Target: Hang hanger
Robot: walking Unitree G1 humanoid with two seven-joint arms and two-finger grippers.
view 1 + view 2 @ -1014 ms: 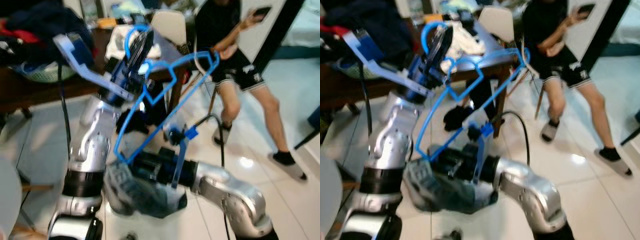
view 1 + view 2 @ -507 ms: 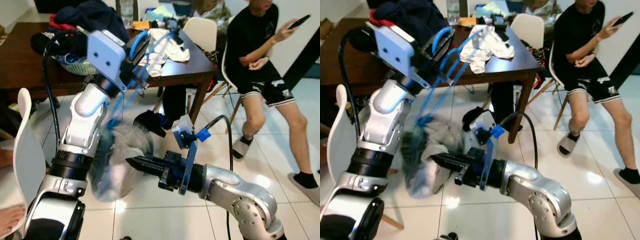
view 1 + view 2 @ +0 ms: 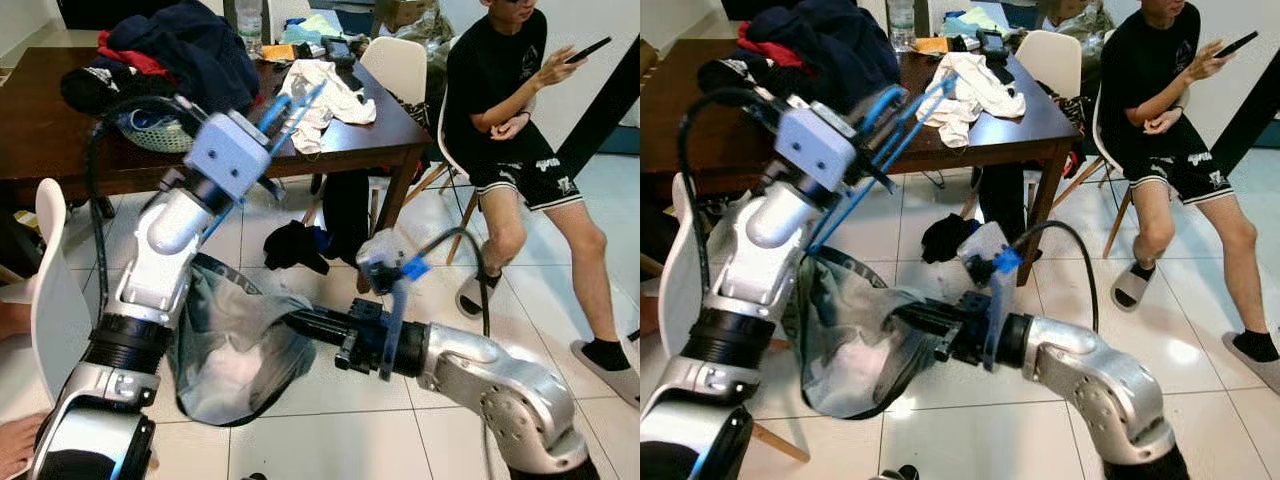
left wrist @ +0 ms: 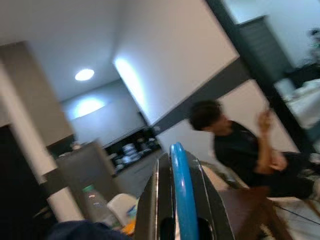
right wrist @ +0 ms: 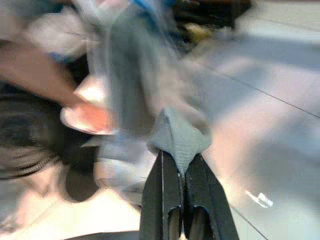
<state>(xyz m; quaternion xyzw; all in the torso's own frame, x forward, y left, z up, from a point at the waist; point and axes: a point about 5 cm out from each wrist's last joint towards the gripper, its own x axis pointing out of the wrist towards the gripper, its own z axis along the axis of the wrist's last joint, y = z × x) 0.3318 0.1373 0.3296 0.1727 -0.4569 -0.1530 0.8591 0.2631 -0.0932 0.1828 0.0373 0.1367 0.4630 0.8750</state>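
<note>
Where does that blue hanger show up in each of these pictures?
Left eye view: blue hanger upper middle, in the left end effector.
Right eye view: upper left of centre.
Left wrist view: between the fingers.
Right wrist view: too blurred to tell.
Shared landmark: seated person.

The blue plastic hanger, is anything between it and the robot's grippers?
No. The left gripper is already shut on the blue plastic hanger, and the right gripper pinches the grey garment hanging from it.

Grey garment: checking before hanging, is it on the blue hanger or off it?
On it: the grey garment hangs from the blue hanger in the left gripper; the right gripper pinches its edge.
</note>
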